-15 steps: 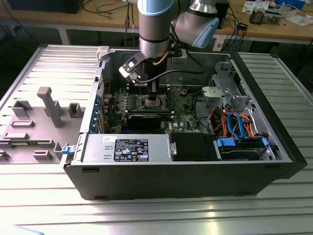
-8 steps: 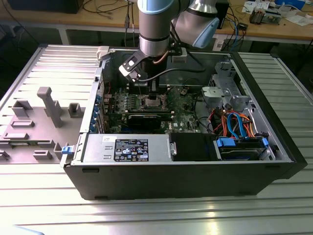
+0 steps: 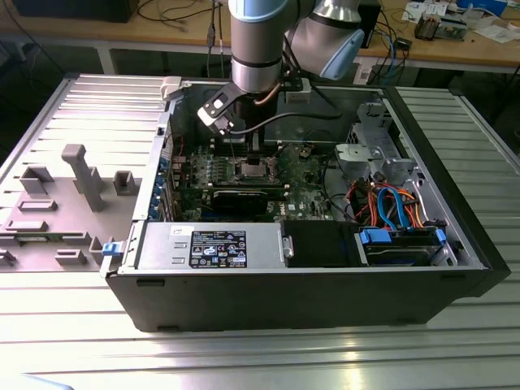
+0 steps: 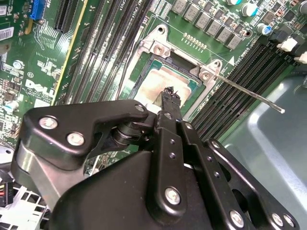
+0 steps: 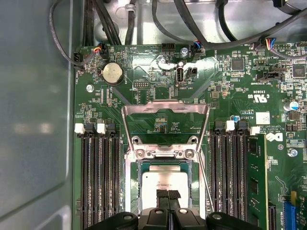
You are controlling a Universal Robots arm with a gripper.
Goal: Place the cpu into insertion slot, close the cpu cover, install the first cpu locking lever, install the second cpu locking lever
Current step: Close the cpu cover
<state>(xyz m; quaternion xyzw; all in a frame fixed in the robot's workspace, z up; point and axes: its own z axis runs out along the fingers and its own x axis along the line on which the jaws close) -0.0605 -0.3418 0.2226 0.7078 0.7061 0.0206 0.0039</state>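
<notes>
First wrist view, looking down on a green motherboard (image 5: 144, 67) inside an open computer case: I see the cpu (image 5: 165, 178), a flat square chip with a dull silver top, lying level in the insertion slot (image 5: 136, 189), between two banks of long black memory slots (image 5: 98, 182). My gripper (image 5: 168, 195) is directly over the chip, above the part of it away from the hinge. Its two black fingers are pressed together with nothing visible between them. Their tips are on or just above the chip's top; I cannot tell which. The cpu cover (image 5: 165, 106), a thin silvery frame with a large square window, is not closed. It stands raised from a hinge along the slot edge opposite my fingers, so it lies straight ahead of the gripper, across the chip, on the side toward the round coin cell battery (image 5: 113, 73). Its hinge line runs crosswise to the memory slots. In the second wrist view a thin locking lever (image 4: 249, 94) juts loose from one corner of the slot, angled out over the neighbouring memory slots, not latched. In the exterior view the arm (image 3: 258, 41) reaches straight down into the middle of the case (image 3: 284, 301). I judge the chip seated, with the cover and levers not yet done.
</notes>
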